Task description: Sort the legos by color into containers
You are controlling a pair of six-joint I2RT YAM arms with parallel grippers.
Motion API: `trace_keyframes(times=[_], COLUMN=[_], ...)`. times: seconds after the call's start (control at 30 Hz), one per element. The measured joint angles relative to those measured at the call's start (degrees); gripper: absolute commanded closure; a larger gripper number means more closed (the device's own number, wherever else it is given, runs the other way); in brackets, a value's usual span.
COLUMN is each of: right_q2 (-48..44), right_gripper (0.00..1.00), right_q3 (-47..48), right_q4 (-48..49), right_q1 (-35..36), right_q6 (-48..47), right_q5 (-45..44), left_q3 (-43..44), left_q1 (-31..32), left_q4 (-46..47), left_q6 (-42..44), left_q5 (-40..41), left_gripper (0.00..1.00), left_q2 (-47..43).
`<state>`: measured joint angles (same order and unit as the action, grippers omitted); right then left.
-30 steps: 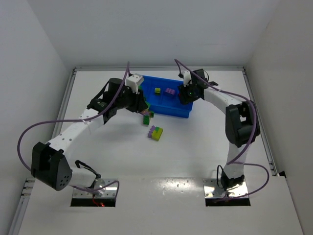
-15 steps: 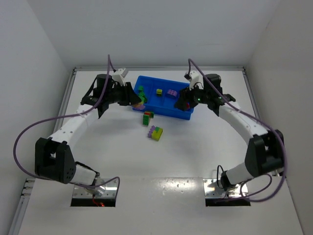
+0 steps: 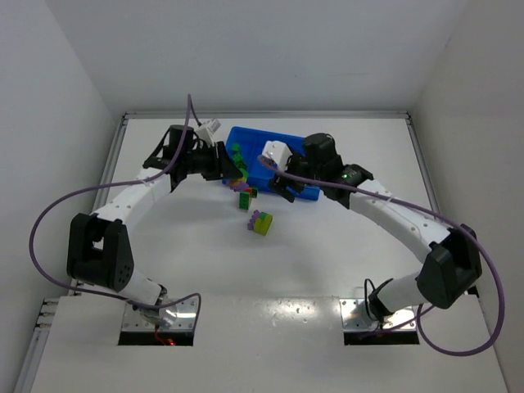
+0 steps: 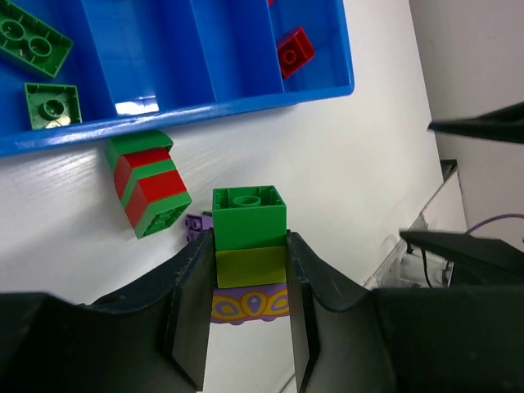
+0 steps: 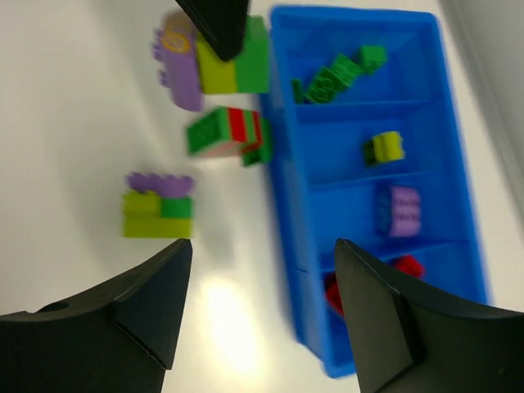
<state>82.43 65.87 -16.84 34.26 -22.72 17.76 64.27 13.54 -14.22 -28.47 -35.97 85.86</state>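
Blue tray (image 5: 286,213): below my right pincer (image 5: 262,254), just ahead of my left pincer (image 4: 248,246).
Right pincer: jaws newly spread wide, empty; a brick was likely dropped.
Left pincer: clamped on the green, yellow-green and purple stack (image 4: 249,217); its colours need splitting.

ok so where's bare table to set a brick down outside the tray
Widest bare table: between the yellow-green and purple cluster and the near edge. Crowded at the tray's near-left corner, where the red-and-green cluster and the gripped stack sit.
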Motion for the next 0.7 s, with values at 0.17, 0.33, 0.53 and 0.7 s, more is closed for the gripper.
trace_keyframes(times=[0.17, 0.33, 0.53, 0.7], right_q2=[-0.61, -4.15, -9.64, -11.96], right_gripper=[0.28, 0.28, 0.28, 0.28], right_q3=[-2.97, -8.79, -17.64, -23.71], right_q4=[1.44, 5.05, 16.24, 22.88], right_q1=[2.84, 5.46, 12.57, 17.11], right_q6=[-11.43, -20.52, -31.52, -38.66], right_q5=[-11.45, -18.12, -22.12, -22.12], left_q3=[0.5, 0.5, 0.92, 2.71], left_q1=[0.0, 0.02, 1.22, 2.67], left_q4=[-1.4, -2.1, -3.54, -5.38], left_q6=[0.17, 0.24, 0.44, 0.24], left_q5=[-0.52, -0.68, 0.79, 4.07], left_gripper=[1.0, 1.0, 1.0, 1.0], left_q2=[0.7, 0.72, 1.73, 3.32])
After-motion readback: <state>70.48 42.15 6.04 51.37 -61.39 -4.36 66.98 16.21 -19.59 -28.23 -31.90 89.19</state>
